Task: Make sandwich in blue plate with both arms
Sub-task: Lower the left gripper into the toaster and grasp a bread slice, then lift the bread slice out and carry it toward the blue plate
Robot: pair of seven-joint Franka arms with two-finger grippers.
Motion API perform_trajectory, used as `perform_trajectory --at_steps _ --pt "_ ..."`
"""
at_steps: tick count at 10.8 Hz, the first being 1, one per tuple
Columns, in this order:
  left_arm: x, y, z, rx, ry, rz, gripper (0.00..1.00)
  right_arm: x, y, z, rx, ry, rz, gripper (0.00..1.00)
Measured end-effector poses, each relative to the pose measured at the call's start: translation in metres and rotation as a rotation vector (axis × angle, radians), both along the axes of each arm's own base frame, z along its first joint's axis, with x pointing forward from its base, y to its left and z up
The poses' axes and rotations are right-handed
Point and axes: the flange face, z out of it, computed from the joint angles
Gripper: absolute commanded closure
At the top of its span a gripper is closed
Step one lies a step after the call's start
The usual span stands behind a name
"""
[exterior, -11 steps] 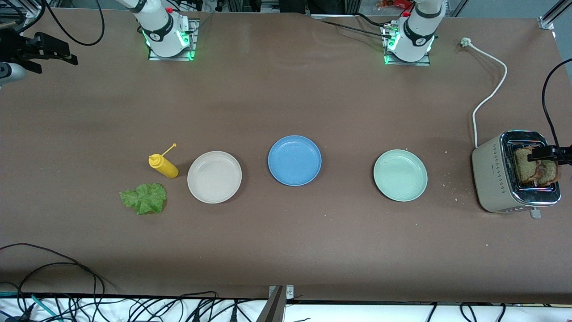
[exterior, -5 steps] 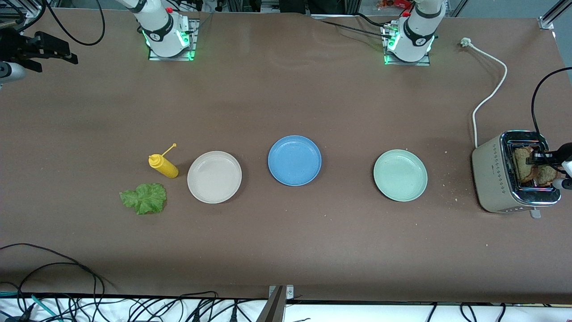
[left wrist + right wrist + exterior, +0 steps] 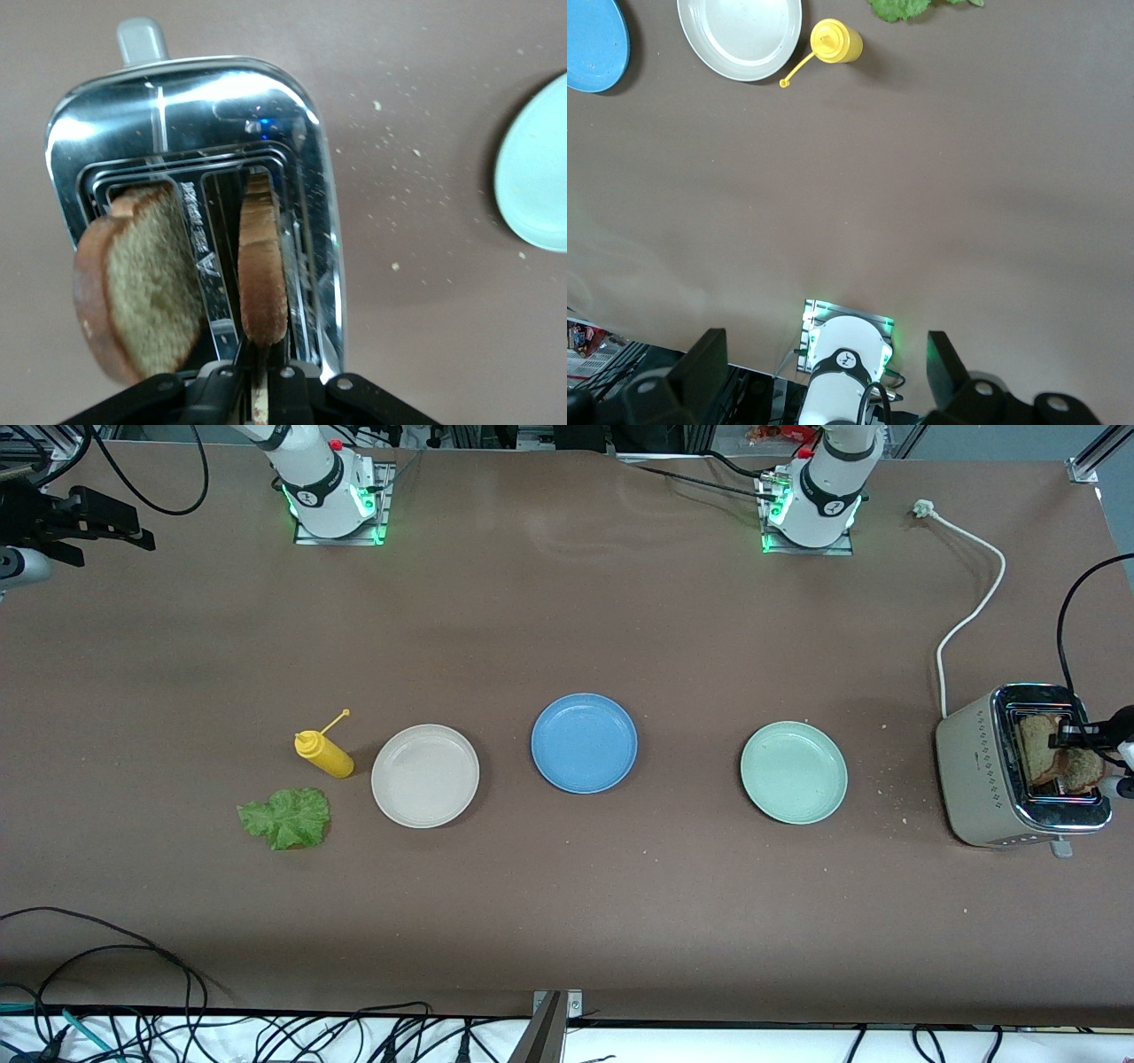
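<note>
1. I'm clamping my left gripper on the edge of a bread slice standing upright in one slot of the toaster.
2. A second slice is leaning out of the neighbouring slot.
3. My right gripper is waiting with its fingers spread, over the table's right-arm end.
4. The blue plate is sitting bare, well apart from the toaster, with the pale green plate between them.
5. I'm seeing lettering on the toaster.
</note>
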Motion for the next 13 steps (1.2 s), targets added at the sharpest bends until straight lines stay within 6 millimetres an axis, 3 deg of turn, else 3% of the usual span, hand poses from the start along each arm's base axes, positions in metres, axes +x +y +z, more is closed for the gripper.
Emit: perform_trajectory --at_steps 3,5,6,8,10,13 --pt "0.001 -0.036 0.077 0.034 0.022 -0.052 1.0 -0.001 0.0 0.001 0.001 0.008 0.001 0.0" --pt "-0.001 -0.087 0.119 0.045 0.008 -0.131 1.0 -0.005 0.0 0.01 0.001 0.009 0.002 0.0" --pt "-0.004 -0.124 0.131 0.043 0.023 -0.184 1.0 -0.007 0.0 0.015 0.001 0.013 0.003 0.0" --pt "-0.009 -0.206 0.136 0.038 0.078 -0.307 1.0 -0.009 0.0 0.016 0.001 0.024 0.002 0.0" --pt "-0.013 -0.275 0.129 -0.042 0.096 -0.385 1.0 -0.01 0.0 0.016 0.001 0.027 0.003 0.0" --pt "-0.012 -0.352 0.087 -0.3 0.15 -0.4 1.0 -0.009 0.002 0.014 0.0 0.031 0.004 0.0"
